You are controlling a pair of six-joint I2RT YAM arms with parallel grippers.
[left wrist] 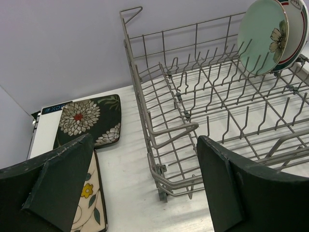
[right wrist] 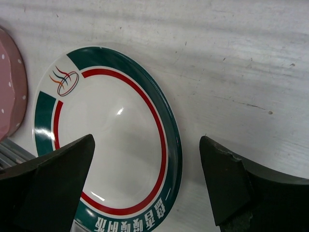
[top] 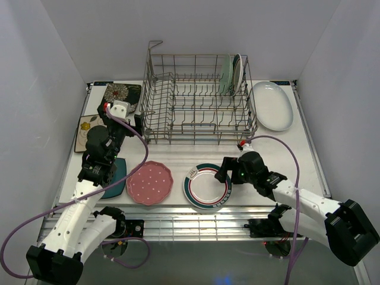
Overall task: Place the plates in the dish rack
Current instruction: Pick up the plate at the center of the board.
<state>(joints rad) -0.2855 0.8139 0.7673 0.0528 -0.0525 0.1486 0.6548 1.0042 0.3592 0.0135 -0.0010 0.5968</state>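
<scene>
The grey wire dish rack (top: 199, 98) (left wrist: 217, 96) stands at the back. In its right end a mint floral plate (top: 228, 74) (left wrist: 260, 36) and a white green-rimmed plate (top: 238, 71) (left wrist: 297, 24) stand upright. Another green-rimmed plate (top: 206, 186) (right wrist: 111, 145) lies flat at the front, a pink dotted plate (top: 149, 182) to its left. My right gripper (top: 224, 169) (right wrist: 147, 140) is open over that green-rimmed plate's right rim. My left gripper (top: 126, 120) (left wrist: 145, 140) is open and empty near the rack's front left corner.
A black floral square plate (top: 123, 93) (left wrist: 87, 116) and a cream floral one (top: 86, 127) (left wrist: 89, 203) lie left of the rack. A dark teal plate (top: 116, 181) lies under the left arm. A large white oval plate (top: 271, 105) lies right of the rack.
</scene>
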